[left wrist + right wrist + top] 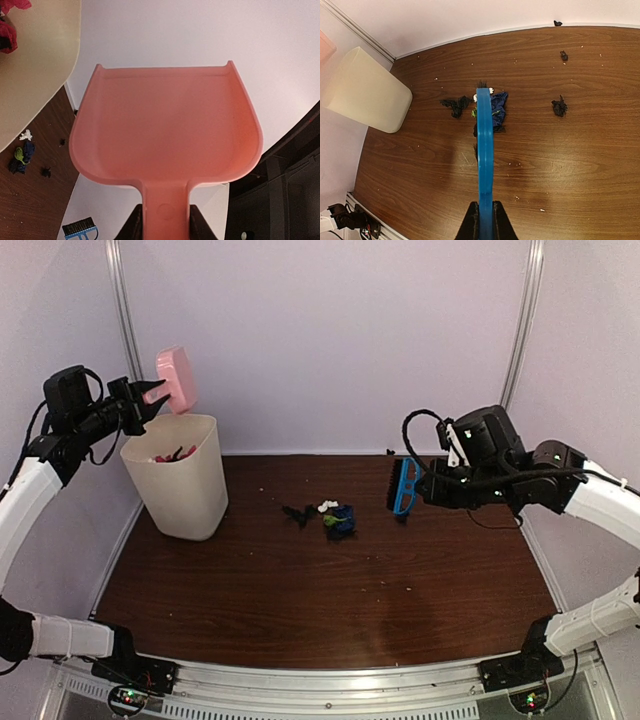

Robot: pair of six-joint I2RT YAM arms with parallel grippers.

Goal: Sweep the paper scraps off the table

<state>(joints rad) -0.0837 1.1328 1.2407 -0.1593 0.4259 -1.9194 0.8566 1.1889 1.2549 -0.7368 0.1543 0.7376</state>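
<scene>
The left gripper (148, 400) is clamping the pink dustpan (176, 378) by its handle, raised near the bin (185, 490). The right gripper (484, 220) is pinching the blue brush (484, 150) tightly, while the paper scraps (335, 518) are lying clustered mid-way across the table (300, 590).

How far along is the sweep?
Some pink scraps already lie in the cream bin. In hand: the left hand holds the pink dustpan raised near that bin; the right hand holds the blue brush. Left: a blue, green, white and black cluster on the table, plus stray black bits.

A pink dustpan (176, 379) tilts above the cream bin (185, 490); a blue brush (403, 487) hangs well apart.
</scene>
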